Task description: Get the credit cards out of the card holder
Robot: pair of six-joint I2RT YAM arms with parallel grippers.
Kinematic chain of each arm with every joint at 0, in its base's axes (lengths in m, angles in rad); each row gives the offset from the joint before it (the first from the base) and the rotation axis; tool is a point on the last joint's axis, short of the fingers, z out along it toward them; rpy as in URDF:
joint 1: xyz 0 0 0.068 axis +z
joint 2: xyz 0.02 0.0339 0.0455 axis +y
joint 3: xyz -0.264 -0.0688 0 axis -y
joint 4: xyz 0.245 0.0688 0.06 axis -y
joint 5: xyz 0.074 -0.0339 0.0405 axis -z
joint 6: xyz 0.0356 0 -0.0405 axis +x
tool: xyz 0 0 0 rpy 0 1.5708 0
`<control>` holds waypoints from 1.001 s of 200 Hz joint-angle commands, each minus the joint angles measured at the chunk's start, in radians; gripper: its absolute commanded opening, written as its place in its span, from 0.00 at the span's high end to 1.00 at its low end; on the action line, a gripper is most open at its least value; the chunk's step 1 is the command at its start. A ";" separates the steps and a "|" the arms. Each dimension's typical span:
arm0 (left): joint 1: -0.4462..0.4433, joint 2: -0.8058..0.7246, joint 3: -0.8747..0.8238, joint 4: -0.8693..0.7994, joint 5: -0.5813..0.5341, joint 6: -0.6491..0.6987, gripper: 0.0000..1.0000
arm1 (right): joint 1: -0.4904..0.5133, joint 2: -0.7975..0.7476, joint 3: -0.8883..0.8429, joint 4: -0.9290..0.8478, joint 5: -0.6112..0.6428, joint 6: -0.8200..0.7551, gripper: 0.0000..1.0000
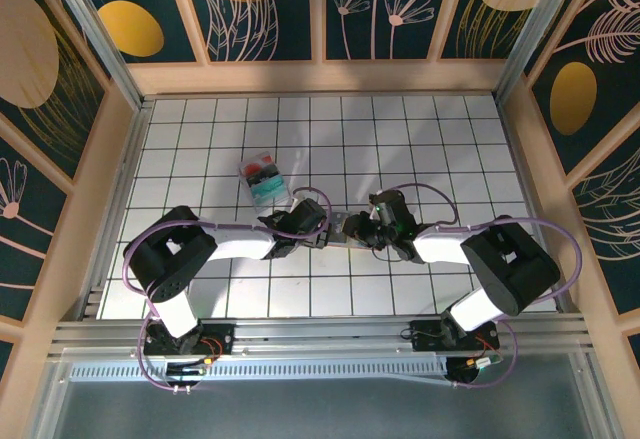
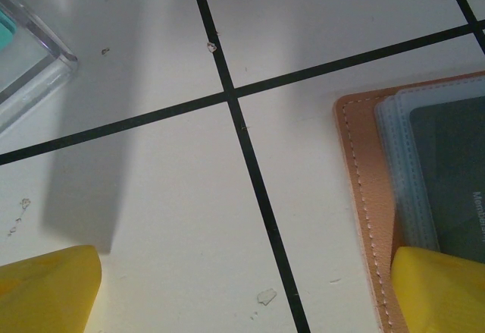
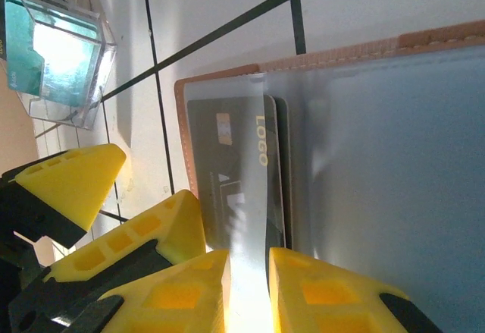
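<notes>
Centre frame: left claw [image 2: 242, 293], spread wide, braces the card holder [image 2: 364, 196]; right claw [image 3: 250, 272] nearly closed at its pocket [image 3: 256, 120], grip unclear; next, ease dark card [image 3: 227, 174] out.

You see a clear plastic box [image 1: 263, 179] with teal and red contents, left of centre on the white black-gridded tabletop [image 1: 450, 139]; dark floral panels [image 1: 260, 9] beyond.

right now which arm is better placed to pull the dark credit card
Right. The right pincer is slightly open at the clear pocket over the dark credit card; the left pincer is wide open.
</notes>
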 commanded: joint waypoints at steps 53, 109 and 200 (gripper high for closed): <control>-0.009 0.028 0.005 -0.055 0.002 -0.011 0.02 | -0.005 -0.090 -0.004 -0.071 0.045 -0.027 0.78; -0.008 0.027 0.004 -0.053 0.002 -0.008 0.02 | -0.005 -0.041 -0.020 -0.022 0.030 -0.009 0.78; -0.008 0.034 0.004 -0.052 0.007 -0.008 0.02 | -0.005 -0.009 -0.018 -0.035 0.050 -0.007 0.75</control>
